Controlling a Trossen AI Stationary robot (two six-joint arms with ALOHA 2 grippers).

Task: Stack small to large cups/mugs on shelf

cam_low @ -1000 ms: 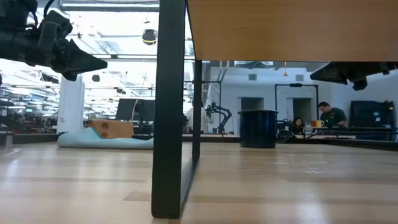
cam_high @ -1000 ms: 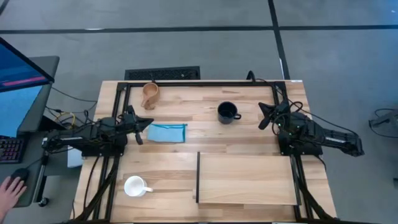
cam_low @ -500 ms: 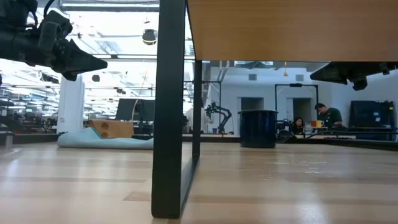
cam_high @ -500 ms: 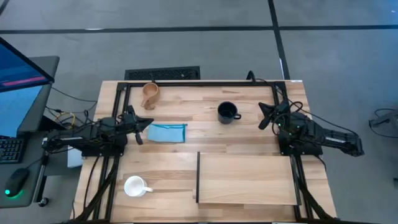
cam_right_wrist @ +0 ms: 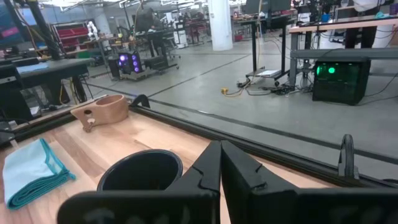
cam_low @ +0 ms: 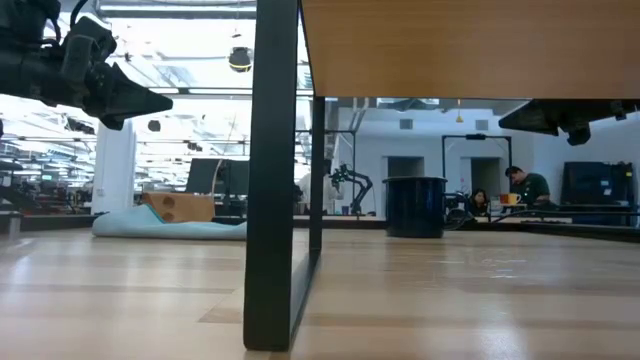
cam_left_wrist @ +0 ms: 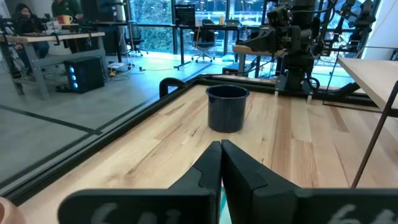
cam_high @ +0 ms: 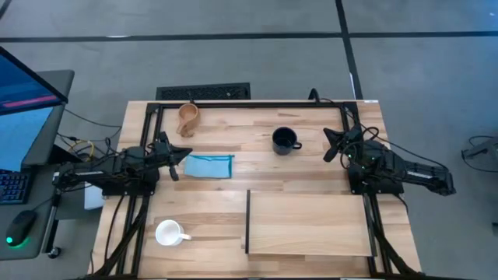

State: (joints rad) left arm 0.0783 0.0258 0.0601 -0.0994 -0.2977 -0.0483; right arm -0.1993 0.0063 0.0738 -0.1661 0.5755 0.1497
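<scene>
The high view shows the tan wooden cup standing near the far left corner. The black mug stands in the far middle and the white mug near the left front. The shelf is a pale board raised over the table's near right part. My left gripper hovers shut over the table's left side, beside the blue cloth. My right gripper hovers shut to the right of the black mug. The two grippers point at each other, and neither touches anything.
The shelf's dark leg stands close in the low view, with its board's underside overhead. A black frame runs along the far edge. A keyboard and mouse lie off the table's left side. The planks between the mugs are bare.
Neither arm nor any cup has moved. A person's hand that rested on the mouse beside the table's left side has drawn back out of view.
</scene>
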